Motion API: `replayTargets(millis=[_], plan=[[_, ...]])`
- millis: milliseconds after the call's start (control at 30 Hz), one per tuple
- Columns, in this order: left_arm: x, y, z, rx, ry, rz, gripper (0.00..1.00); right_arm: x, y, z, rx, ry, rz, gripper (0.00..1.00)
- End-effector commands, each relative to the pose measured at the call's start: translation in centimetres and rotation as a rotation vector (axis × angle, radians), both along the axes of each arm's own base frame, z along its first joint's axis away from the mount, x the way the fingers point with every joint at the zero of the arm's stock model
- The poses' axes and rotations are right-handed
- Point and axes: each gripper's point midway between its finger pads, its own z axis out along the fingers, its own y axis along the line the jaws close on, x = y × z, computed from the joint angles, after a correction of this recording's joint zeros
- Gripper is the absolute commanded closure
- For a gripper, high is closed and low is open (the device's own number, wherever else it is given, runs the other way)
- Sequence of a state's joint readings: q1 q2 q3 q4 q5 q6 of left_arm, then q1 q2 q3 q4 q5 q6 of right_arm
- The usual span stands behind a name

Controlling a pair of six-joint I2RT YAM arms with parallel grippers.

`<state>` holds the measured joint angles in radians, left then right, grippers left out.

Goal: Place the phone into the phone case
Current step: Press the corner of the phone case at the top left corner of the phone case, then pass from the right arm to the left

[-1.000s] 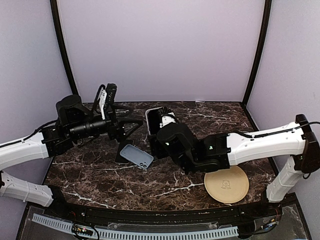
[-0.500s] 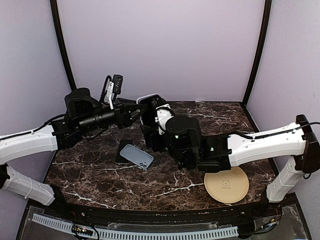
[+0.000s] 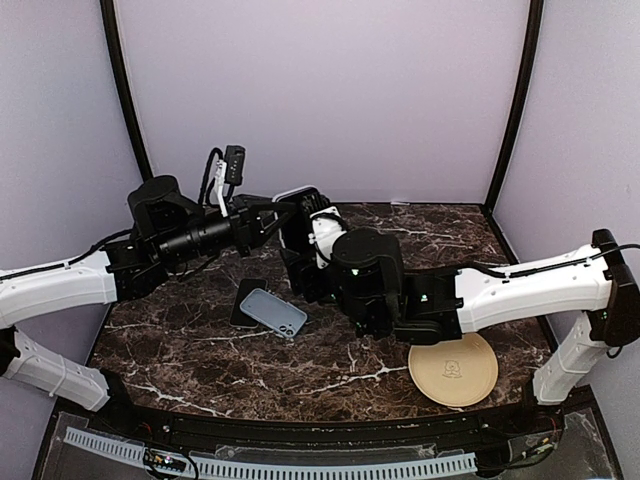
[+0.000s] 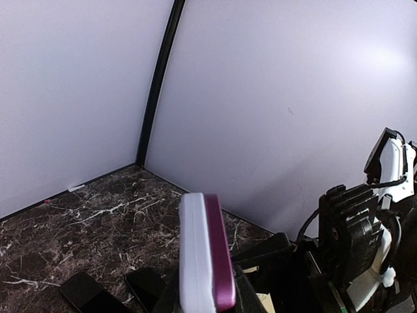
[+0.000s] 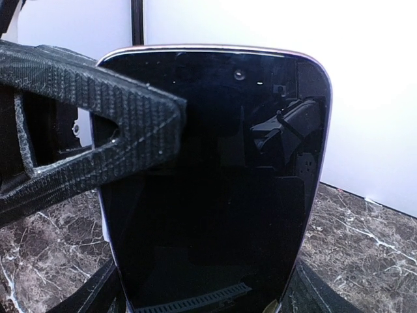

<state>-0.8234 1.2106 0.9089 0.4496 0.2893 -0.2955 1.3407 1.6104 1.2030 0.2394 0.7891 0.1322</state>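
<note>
A phone (image 5: 215, 163) with a black screen is held upright above the back of the table. My right gripper (image 5: 202, 287) is shut on its lower part, one finger on each long side. Edge-on in the left wrist view, the phone (image 4: 202, 254) shows a white layer against a magenta one. My left gripper (image 4: 205, 297) is shut across this thickness, and one of its fingers (image 5: 117, 117) lies over the screen. From above, the phone (image 3: 298, 212) stands between the left gripper (image 3: 283, 215) and the right gripper (image 3: 303, 245). A blue-grey phone case (image 3: 273, 312) lies flat below them.
A dark flat slab (image 3: 243, 300) lies partly under the blue-grey case. Two dark phones (image 4: 88, 293) (image 4: 146, 287) show on the marble table (image 3: 200, 350) in the left wrist view. A round tan disc (image 3: 453, 368) sits front right. Purple walls close in the back and sides.
The right arm has shifted the raised phone slightly left and toward the back. The left arm swung right to meet it, and its jaws closed onto the phone's edge.
</note>
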Motion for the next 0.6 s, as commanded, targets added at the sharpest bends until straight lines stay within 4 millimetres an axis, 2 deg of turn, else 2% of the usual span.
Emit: replayTargets(millis=[0, 67, 200, 333, 400, 433, 500, 567], plan=[[-0.9, -0.3, -0.6, 0.017, -0.020, -0.046, 1.00, -0.2, -0.3, 4.8, 0.142, -0.046, 0.016, 0.56], [-1.0, -0.3, -0.7, 0.020, -0.028, -0.049, 1.00, -0.3, -0.1, 4.6, 0.128, -0.043, 0.041, 0.45], [-1.3, -0.1, -0.8, 0.029, -0.063, -0.051, 1.00, -0.6, 0.5, 3.3, 0.062, -0.021, 0.121, 0.05], [-2.3, -0.2, -0.9, 0.039, -0.110, -0.103, 1.00, -1.2, -0.1, 1.9, -0.018, 0.011, 0.182, 0.02], [-2.8, -0.4, -1.3, 0.061, -0.139, -0.123, 1.00, -2.8, -0.1, 1.3, -0.075, 0.035, 0.311, 0.01], [-3.0, -0.3, -1.3, 0.068, -0.152, -0.129, 1.00, -4.3, -0.1, 0.2, -0.140, 0.070, 0.421, 0.01], [-3.7, -0.4, -1.9, 0.106, -0.185, -0.160, 1.00, -7.2, -1.2, -0.7, -0.224, 0.134, 0.610, 0.01], [-5.2, -0.7, -3.1, 0.154, -0.224, -0.237, 1.00, -10.7, -2.4, -1.8, -0.289, 0.216, 0.823, 0.01]])
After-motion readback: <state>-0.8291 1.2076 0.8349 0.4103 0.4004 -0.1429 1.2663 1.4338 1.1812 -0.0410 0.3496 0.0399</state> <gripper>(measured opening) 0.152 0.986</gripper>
